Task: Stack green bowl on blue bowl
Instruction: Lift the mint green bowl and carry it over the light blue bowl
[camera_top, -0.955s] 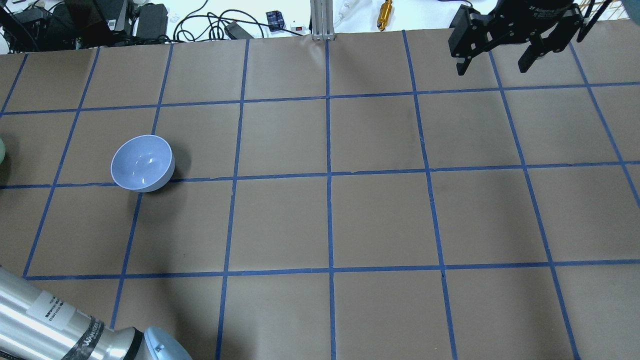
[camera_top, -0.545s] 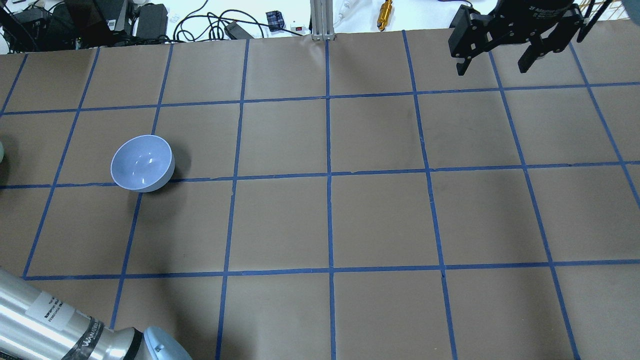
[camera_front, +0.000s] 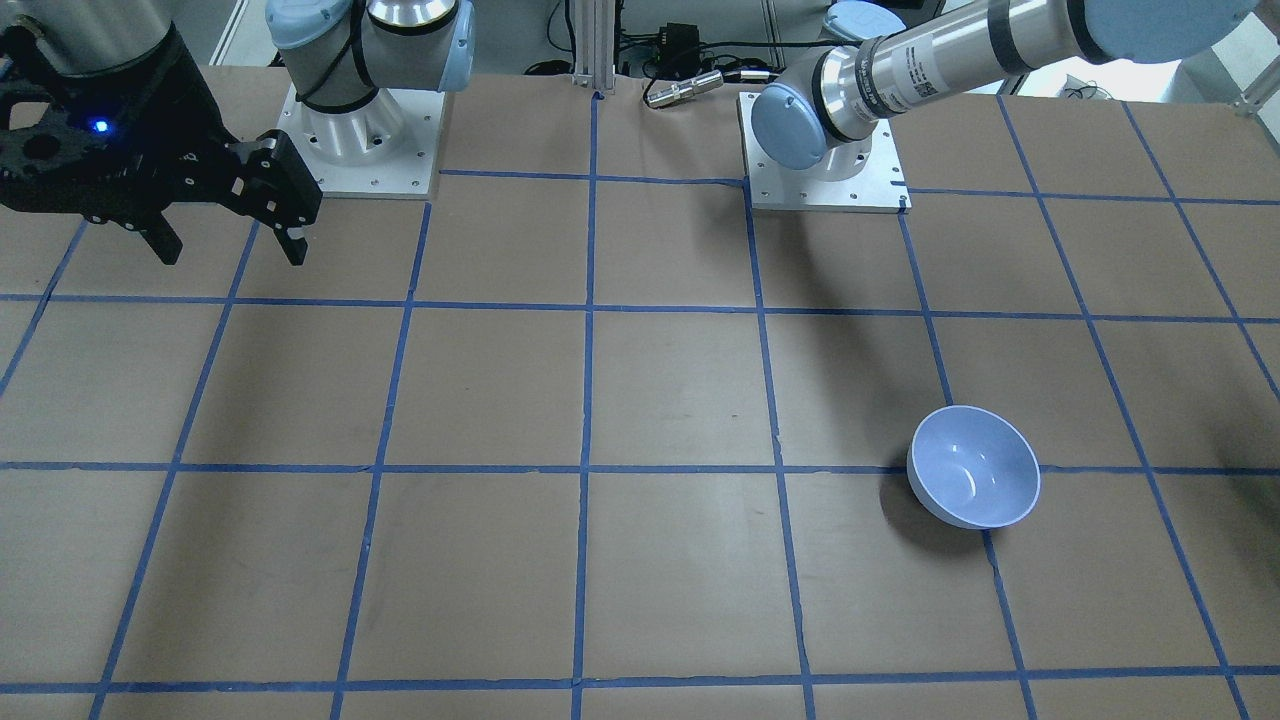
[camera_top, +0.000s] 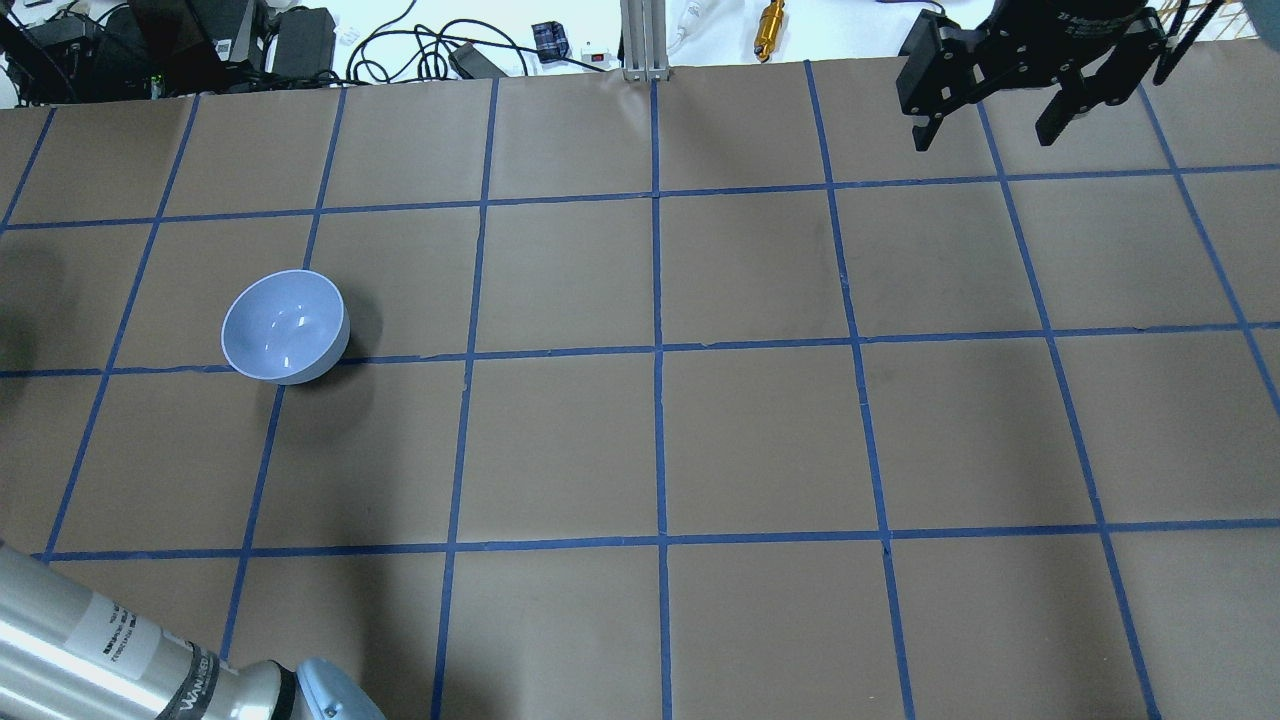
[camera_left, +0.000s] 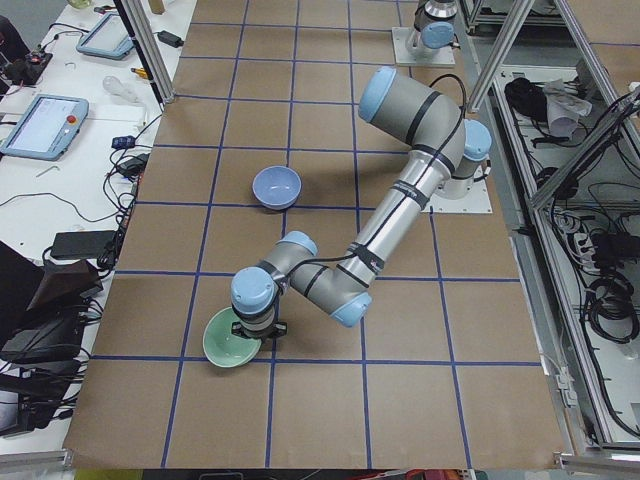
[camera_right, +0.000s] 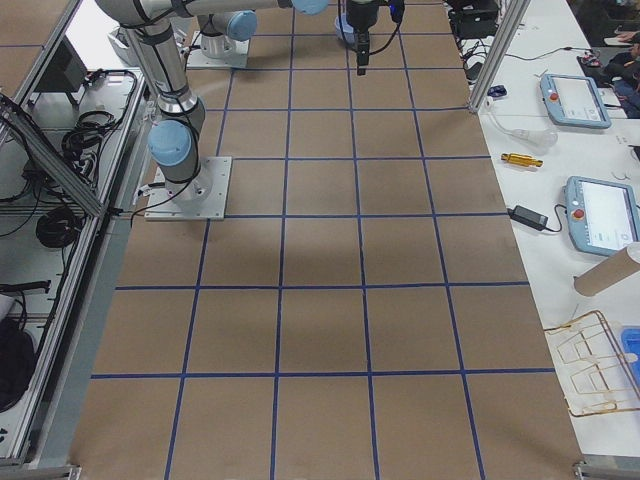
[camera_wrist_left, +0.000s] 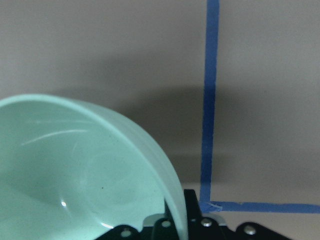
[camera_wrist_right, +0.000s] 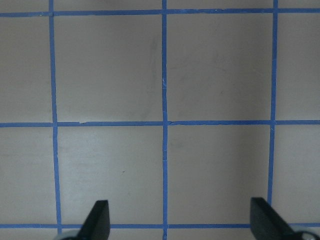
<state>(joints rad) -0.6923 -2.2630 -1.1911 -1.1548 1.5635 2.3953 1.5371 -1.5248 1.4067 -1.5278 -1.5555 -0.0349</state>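
Left gripper (camera_left: 258, 328) clamps the green bowl (camera_wrist_left: 75, 175) by its rim, I note, near the left end of the table (camera_top: 760, 440), well apart from the upright blue bowl (camera_top: 285, 327). Right gripper (camera_top: 983, 138) hangs with fingers spread wide.

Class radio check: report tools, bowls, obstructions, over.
Left tool shut on green bowl rim. Right tool open, empty. Blue bowl upright, empty. No objects between bowls.

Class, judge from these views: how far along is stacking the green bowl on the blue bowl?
Done: the left gripper appears clamped on the green bowl at its rim. In hand: that bowl is well apart from the blue bowl, which sits upright and empty. Left: carry it over, set it inside, release. The right gripper hangs open, far off.
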